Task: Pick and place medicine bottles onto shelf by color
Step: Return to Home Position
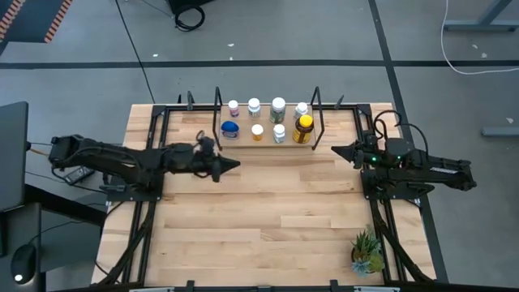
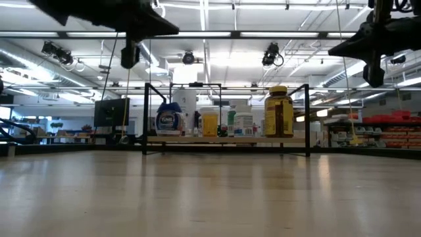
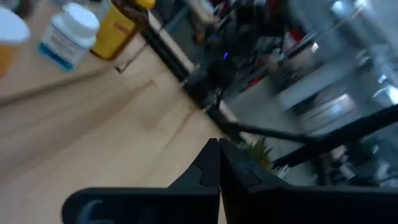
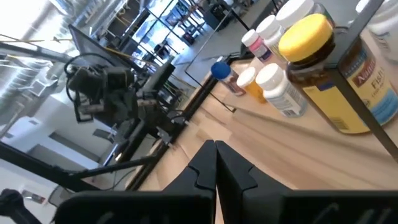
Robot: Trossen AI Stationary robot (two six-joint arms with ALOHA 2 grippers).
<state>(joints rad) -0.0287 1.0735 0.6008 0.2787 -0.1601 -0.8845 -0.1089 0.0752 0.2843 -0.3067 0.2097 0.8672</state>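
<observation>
Several medicine bottles stand upright on the shelf point(image 1: 268, 139) at the table's far edge: a blue-lidded one point(image 1: 230, 130), a small orange one point(image 1: 257, 131), white-capped ones point(image 1: 278, 108) and a larger amber one with a yellow cap point(image 1: 304, 128). My left gripper point(image 1: 237, 164) hangs shut and empty above the table, just in front of the shelf's left end. My right gripper point(image 1: 334, 150) hangs shut and empty beside the shelf's right end. In the right wrist view the amber bottle point(image 4: 329, 68) stands close ahead.
A small green potted plant point(image 1: 366, 250) stands at the table's near right corner. Black metal uprights point(image 1: 217, 109) frame the shelf. The wide wooden tabletop point(image 1: 259, 219) lies bare in front of the shelf.
</observation>
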